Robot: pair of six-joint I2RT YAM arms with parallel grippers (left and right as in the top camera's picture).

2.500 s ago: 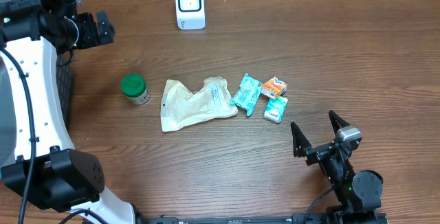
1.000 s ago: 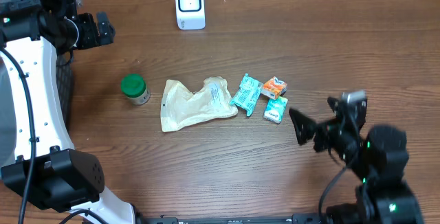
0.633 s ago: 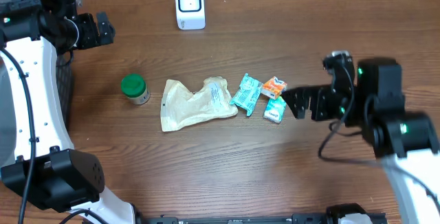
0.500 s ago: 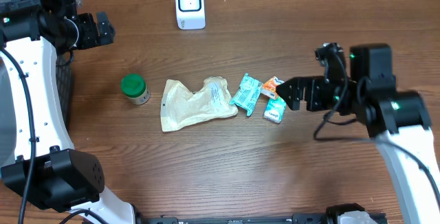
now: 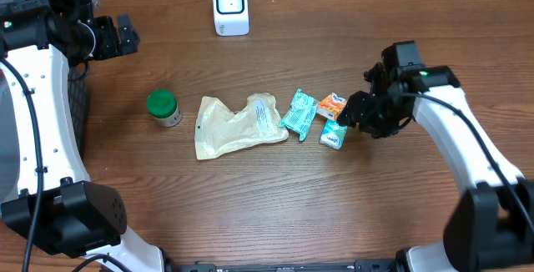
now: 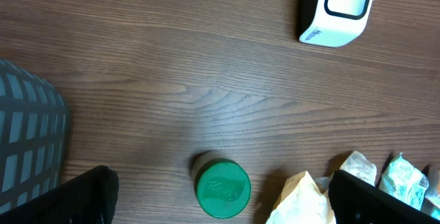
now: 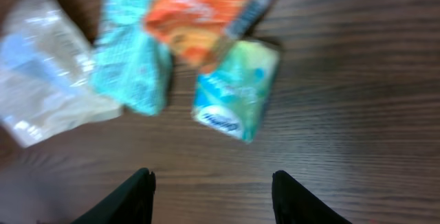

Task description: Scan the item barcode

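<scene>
The mint packet (image 5: 333, 133) lies flat on the surface (image 5: 250, 205), well apart from the scanner (image 5: 230, 7), out on the right arm's side and farther from the back edge. Its far short end touches or just overlaps the orange packet (image 5: 334, 104), which sits on the scanner side of it. The teal packet (image 5: 299, 113) is just beside it, and the pouch (image 5: 238, 124) and jar (image 5: 163, 108) lie beyond that.

The packet's long axis runs roughly toward and away from the scanner's edge of the surface, tilted a little. In the right wrist view, one short end points back at the jaws and the other at the orange packet. Its printed face is up, and no barcode can be made out in the blur.

The right jaws stand apart with only bare wood between them. The packet lies just ahead of their tips, not yet between them. They would close across its narrow width, which looks like the easy way to take it — though the orange packet crowds the far end.

The right arm (image 5: 450, 130) is much the nearer. The left jaws are wide and empty, off to the other side of the scanner.
</scene>
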